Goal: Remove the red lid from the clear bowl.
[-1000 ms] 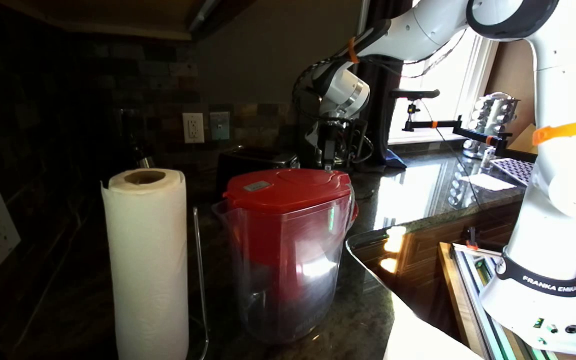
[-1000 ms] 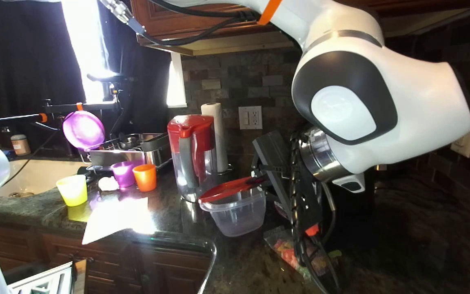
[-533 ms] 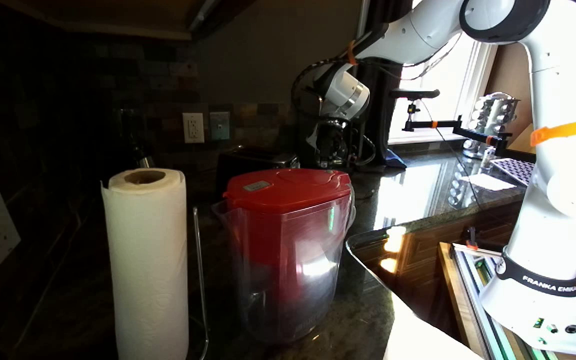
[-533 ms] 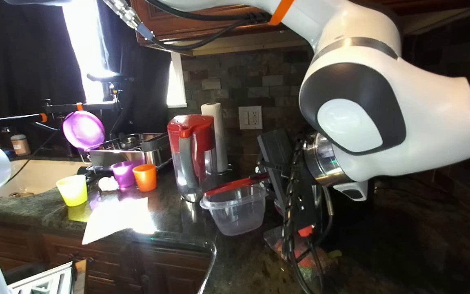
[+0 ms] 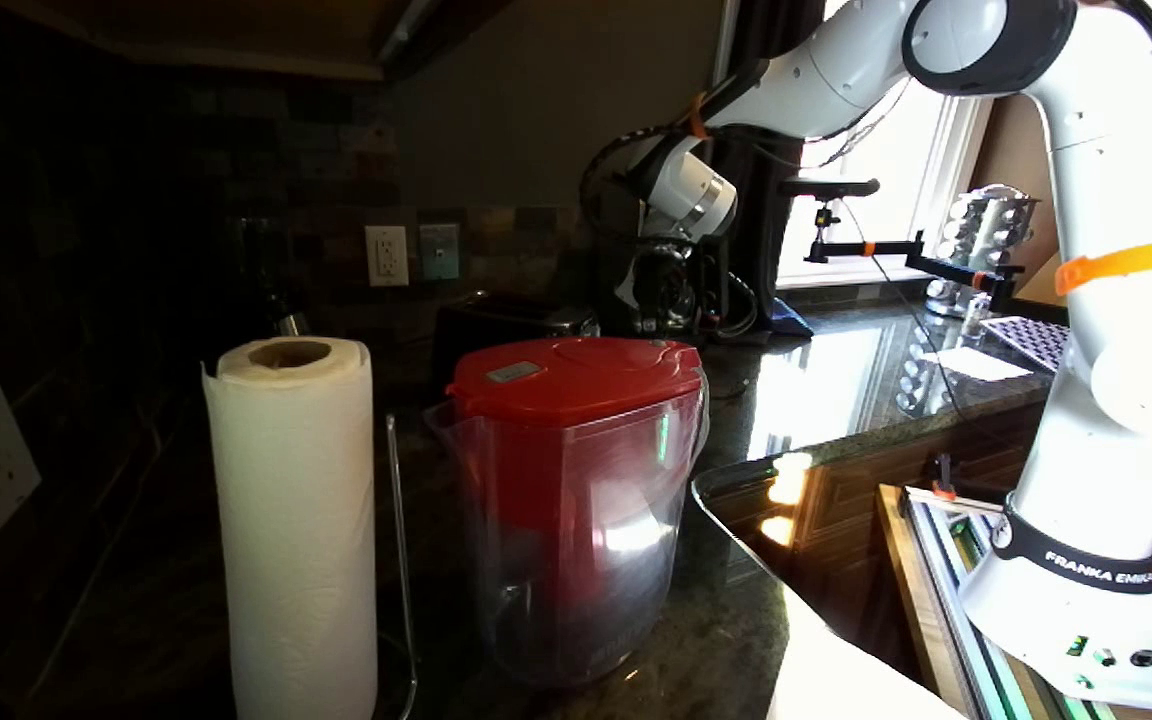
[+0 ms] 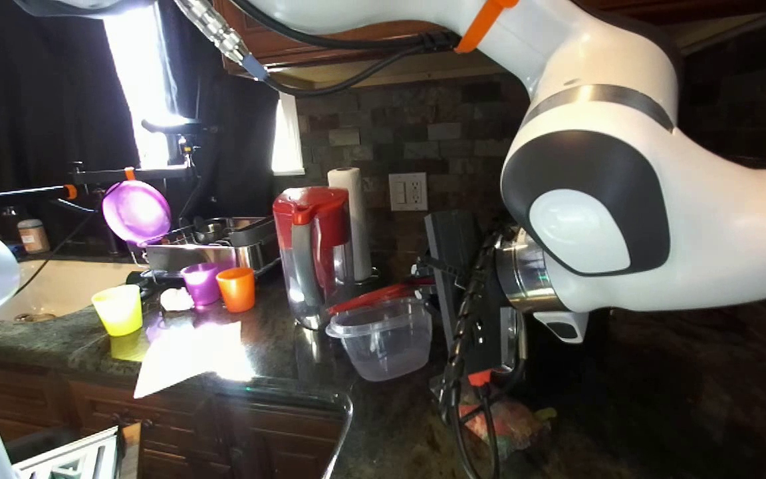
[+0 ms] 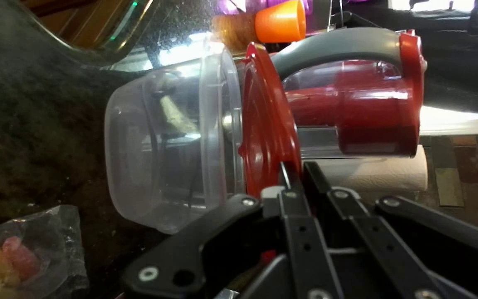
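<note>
– In an exterior view, what stands left of the clear bowl (image 6: pixel 386 347)?
– Well apart from it, a yellow cup (image 6: pixel 117 311), then a purple cup (image 6: pixel 201 285) and an orange cup (image 6: pixel 236 290); nearer the bowl, a water filter pitcher (image 6: pixel 313 249).
– And the red lid (image 6: pixel 378 297)?
– Tilted above the bowl's rim; I can't tell if they touch.
– The gripper (image 7: pixel 298 169)?
– Over the bowl's right end, clamped on the lid's edge.

A paper-towel roll (image 5: pixel 298 540) stands beside the red-topped pitcher (image 5: pixel 571 510).
</note>
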`<act>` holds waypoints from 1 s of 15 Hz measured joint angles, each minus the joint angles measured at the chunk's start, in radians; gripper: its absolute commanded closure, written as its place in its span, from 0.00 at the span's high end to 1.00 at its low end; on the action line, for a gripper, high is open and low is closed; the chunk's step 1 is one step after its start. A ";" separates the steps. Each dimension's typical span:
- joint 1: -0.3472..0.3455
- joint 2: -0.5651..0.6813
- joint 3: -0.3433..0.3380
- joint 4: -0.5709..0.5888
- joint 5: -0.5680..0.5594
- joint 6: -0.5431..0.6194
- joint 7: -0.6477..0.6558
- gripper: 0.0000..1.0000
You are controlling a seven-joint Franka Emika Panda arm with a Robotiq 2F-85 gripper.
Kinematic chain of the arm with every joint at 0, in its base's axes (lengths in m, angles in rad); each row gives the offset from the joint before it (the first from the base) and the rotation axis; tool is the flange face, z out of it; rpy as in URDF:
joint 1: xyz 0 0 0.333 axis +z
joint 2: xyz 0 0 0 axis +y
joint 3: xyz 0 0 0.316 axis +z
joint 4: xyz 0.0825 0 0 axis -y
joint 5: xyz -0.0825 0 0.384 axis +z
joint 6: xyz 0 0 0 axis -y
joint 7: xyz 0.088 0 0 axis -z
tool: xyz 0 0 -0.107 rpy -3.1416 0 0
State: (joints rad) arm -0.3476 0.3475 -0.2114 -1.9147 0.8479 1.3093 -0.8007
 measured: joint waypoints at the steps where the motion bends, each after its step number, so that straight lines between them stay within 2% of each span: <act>1: -0.005 0.005 0.000 0.006 0.006 -0.015 0.007 0.02; 15: -0.049 0.069 -0.007 0.079 0.091 -0.206 0.056 0.02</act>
State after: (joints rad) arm -0.3968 0.4162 -0.2186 -1.8358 0.9387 1.1034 -0.7443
